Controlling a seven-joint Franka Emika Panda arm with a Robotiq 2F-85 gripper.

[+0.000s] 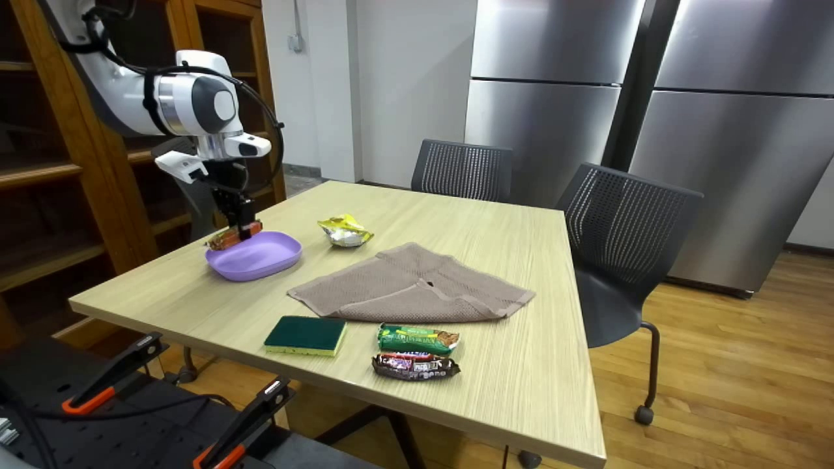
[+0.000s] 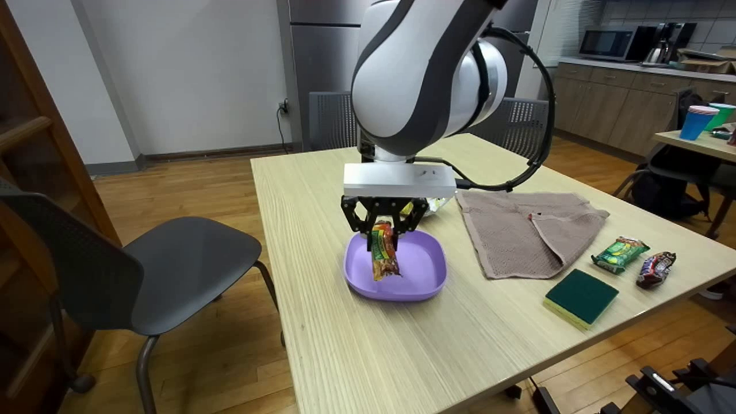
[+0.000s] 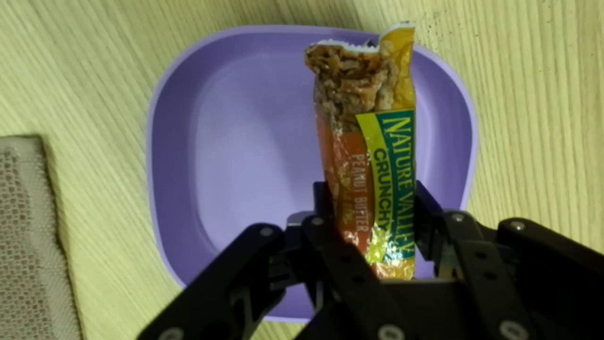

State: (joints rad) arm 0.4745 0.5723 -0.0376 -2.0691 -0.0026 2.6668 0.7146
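Note:
My gripper (image 3: pixel 373 203) is shut on an orange, yellow and green granola bar (image 3: pixel 365 156), with one finger against each long side. The gripper also shows in both exterior views (image 1: pixel 246 228) (image 2: pixel 382 241), with the granola bar (image 1: pixel 227 239) (image 2: pixel 384 256) between its fingers. The granola bar is over a purple plate (image 3: pixel 250 141) with a raised rim, and it covers part of the plate's right side in the wrist view. The plate (image 1: pixel 260 264) (image 2: pixel 422 273) sits on the table near one edge. The granola bar's lower end in the wrist view is partly hidden by the gripper.
On the table (image 1: pixel 521 247) a yellow and silver packet (image 1: pixel 345 230) lies near the plate. Beside it is a folded brown cloth (image 1: pixel 404 280). A green and yellow sponge (image 1: pixel 305 334), a green wrapped bar (image 1: pixel 417 339) and a dark wrapped bar (image 1: pixel 416 367) lie near another edge. Chairs (image 1: pixel 632 254) surround the table.

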